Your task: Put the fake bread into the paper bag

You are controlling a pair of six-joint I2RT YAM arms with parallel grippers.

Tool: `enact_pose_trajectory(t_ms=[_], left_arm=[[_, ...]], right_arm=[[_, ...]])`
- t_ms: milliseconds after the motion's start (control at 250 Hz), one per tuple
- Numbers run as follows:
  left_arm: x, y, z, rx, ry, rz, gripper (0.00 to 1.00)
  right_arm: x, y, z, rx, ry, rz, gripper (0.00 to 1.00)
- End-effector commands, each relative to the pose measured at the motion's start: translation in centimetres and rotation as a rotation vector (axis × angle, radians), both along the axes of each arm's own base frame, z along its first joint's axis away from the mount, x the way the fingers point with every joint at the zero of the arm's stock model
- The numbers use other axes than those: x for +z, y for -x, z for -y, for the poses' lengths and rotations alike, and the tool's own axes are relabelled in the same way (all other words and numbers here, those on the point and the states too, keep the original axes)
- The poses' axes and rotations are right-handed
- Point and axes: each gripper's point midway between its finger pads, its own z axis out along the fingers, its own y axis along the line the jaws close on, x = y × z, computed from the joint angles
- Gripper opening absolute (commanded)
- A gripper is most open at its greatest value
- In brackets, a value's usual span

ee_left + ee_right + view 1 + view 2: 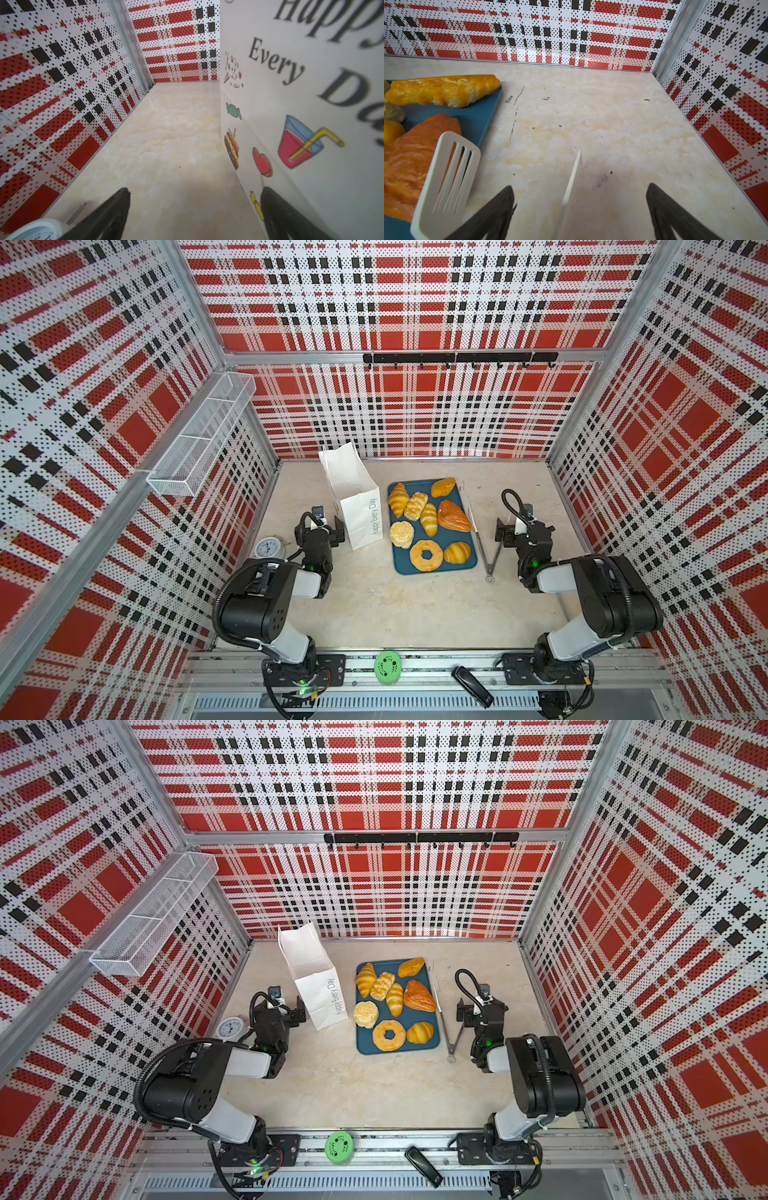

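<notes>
Eight pieces of golden-brown toy fake bread are lying on one flat dark-teal rectangular tray at mid-worktop: two croissants, two striped loaves, one smooth golden bun, one reddish-brown triangular pastry, one pale crumbly bun and one ring doughnut. One tall white paper bag with grey lettering is standing on the worktop just beside the tray's left edge, and all eight pieces are lying outside it. One pair of metal tongs with white tips is lying just beside the tray's right edge. In the right wrist view its slotted tip is overlapping the tray's rim beside the triangular pastry. One small white round clock is sitting by the left arm. Two black-and-white arms are reaching forward from the near rail, each folded at the elbow with its wrist held low. The left claw is gaping wide and gripping nothing, with one finger close against the bag's printed wall; contact cannot be told. The right claw is likewise gaping wide and empty, just beside the tongs.
</notes>
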Motion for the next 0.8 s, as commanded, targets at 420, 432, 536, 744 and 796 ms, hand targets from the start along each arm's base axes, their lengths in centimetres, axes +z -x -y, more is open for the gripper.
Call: enact_pose_trajectory(t_ms=[420, 432, 536, 744, 796], left_arm=[[0.88, -0.48, 0.04, -0.002, 0.004, 0.034, 0.99], [0.87, -0.48, 0.06, -0.004, 0.003, 0.034, 0.99], [0.86, -0.48, 0.06, -0.003, 0.004, 0.033, 0.99], [0.73, -0.74, -0.42, -0.004, 0.030, 0.024, 0.99], [0.74, -0.73, -0.42, -0.004, 0.031, 0.024, 0.99]], right_arm=[[1.13, -0.61, -0.12, 0.007, -0.006, 0.040, 1.00], [1.19, -0.65, -0.05, 0.005, -0.006, 0.042, 1.00], [1.15, -0.62, -0.08, 0.006, -0.006, 0.040, 1.00], [1.08, -0.59, -0.03, 0.004, -0.007, 0.038, 1.00], [1.20, -0.65, -0.12, 0.007, -0.008, 0.041, 1.00]])
